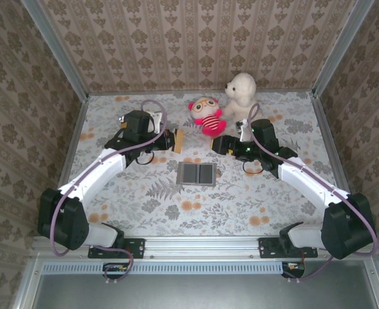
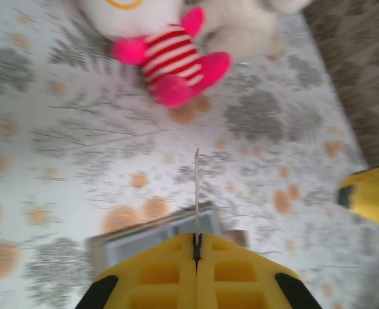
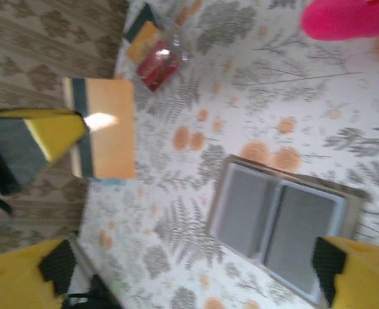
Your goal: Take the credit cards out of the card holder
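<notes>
The card holder (image 1: pixel 196 174) lies open and flat near the middle of the table (image 1: pixel 144 206), between the two arms, with both grey inner leaves facing up and the crease running down the centre. In the right wrist view it (image 3: pixel 279 219) sits just beyond that arm's own fingers.

The left hand (image 1: pixel 173 140) is pressed together, pinching a gold-brown card (image 1: pixel 179 140) by one edge and holding it off the table, up and to the left of the holder. From the left wrist the card (image 2: pixel 197 193) shows edge-on as a thin line rising from the closed yellow fingers (image 2: pixel 170 270), with the holder (image 2: pixel 157 235) below it. From the right wrist the card's (image 3: pixel 105 129) broad face shows, with a dark stripe along one side.

The right hand (image 1: pixel 220 145) is spread wide and holds nothing; it hangs just above and to the right of the holder.

A red card (image 3: pixel 157 64) lies with a couple of other cards by the table's left edge. A pink striped plush toy (image 1: pixel 207 116) and a white plush toy (image 1: pixel 240 93) sit at the back of the table.
</notes>
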`<act>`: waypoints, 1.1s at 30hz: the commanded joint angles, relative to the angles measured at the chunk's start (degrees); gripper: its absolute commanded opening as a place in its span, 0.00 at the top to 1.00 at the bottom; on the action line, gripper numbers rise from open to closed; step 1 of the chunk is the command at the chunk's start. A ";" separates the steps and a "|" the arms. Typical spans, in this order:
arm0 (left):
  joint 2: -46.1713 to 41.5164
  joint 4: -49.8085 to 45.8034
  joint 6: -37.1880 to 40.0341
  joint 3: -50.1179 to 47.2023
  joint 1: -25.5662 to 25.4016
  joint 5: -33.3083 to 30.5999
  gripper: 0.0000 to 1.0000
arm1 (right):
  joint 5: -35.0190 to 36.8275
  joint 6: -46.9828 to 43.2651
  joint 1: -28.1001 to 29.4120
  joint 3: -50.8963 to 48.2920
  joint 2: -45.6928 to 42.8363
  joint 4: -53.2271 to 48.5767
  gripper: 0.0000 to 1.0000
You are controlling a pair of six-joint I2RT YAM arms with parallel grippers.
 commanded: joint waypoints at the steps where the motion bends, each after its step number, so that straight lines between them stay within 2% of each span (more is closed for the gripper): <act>1: -1.01 -6.05 15.19 4.00 0.35 -11.87 1.00 | 6.30 -4.73 -0.32 -0.12 -1.55 -7.01 0.00; 4: 0.48 -6.67 22.64 7.40 3.17 -15.42 1.00 | 6.45 -5.24 -0.50 0.28 -0.93 -7.03 0.00; 12: 9.06 -10.38 38.42 19.27 12.30 -12.83 1.00 | 4.51 -6.32 -0.67 4.62 5.21 -6.66 0.00; 17: 13.81 -9.96 49.64 22.50 19.78 -4.36 1.00 | 1.60 -4.78 -0.78 6.89 10.89 -4.44 0.00; 20: 17.32 -13.92 54.20 26.52 23.51 0.82 1.00 | 0.07 -4.72 -0.97 8.17 13.48 -3.93 0.00; 25: 22.51 -15.84 62.11 29.02 26.09 2.42 1.00 | -6.19 -1.62 -1.58 9.80 16.94 -2.06 0.00; 33: 30.69 -16.55 65.88 34.45 26.75 1.79 1.00 | -10.31 2.21 -2.07 10.57 20.05 0.55 0.00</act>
